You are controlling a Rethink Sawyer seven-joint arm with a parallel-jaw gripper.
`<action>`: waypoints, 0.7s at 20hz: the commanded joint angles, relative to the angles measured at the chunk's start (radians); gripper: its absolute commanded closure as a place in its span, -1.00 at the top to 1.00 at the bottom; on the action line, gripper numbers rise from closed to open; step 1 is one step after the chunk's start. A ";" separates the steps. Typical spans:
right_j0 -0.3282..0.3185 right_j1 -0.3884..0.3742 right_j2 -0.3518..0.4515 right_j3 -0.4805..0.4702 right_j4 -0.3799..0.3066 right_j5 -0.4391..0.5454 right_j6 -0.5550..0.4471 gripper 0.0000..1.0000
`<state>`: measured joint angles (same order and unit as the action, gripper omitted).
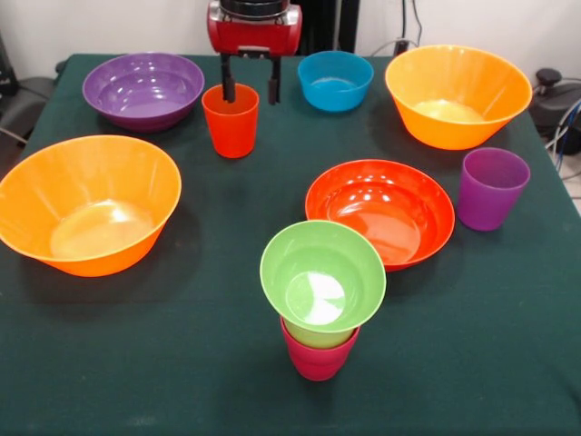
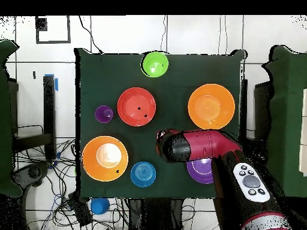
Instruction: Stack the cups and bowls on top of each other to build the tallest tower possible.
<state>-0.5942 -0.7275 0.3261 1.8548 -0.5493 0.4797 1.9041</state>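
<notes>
My gripper [image 1: 251, 86] is open at the far side of the table. Its fingers hang at the rim of the orange-red cup [image 1: 231, 123], one over the cup's mouth and one just outside its right wall. The tower [image 1: 318, 318] stands at the front. It is a crimson cup [image 1: 315, 361] with a lime green cup [image 1: 318, 338] nested in it. A small lime green bowl [image 1: 322, 275] sits tilted on top; it also shows in the overhead view [image 2: 154, 64]. The purple cup [image 1: 491, 188] stands alone at the right. In the overhead view my arm [image 2: 198, 147] hides the orange-red cup.
Loose on the green cloth are a red-orange bowl [image 1: 381, 211] beside the tower, large orange bowls at the left [image 1: 88, 204] and far right [image 1: 457, 94], a purple bowl [image 1: 143, 89] at the far left, and a blue bowl [image 1: 335, 80] right of the gripper.
</notes>
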 commanded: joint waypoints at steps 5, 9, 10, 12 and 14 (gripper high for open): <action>0.035 0.074 0.014 0.013 -0.128 -0.049 -0.057 1.00; 0.043 0.090 -0.009 0.002 -0.162 -0.062 -0.044 1.00; 0.042 0.097 -0.011 -0.002 -0.169 -0.068 -0.039 1.00; 0.043 0.118 -0.019 -0.009 -0.188 -0.085 -0.029 1.00; 0.054 0.139 -0.033 -0.021 -0.207 -0.106 -0.007 1.00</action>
<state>-0.5758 -0.6755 0.3094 1.8542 -0.6473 0.4580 1.9041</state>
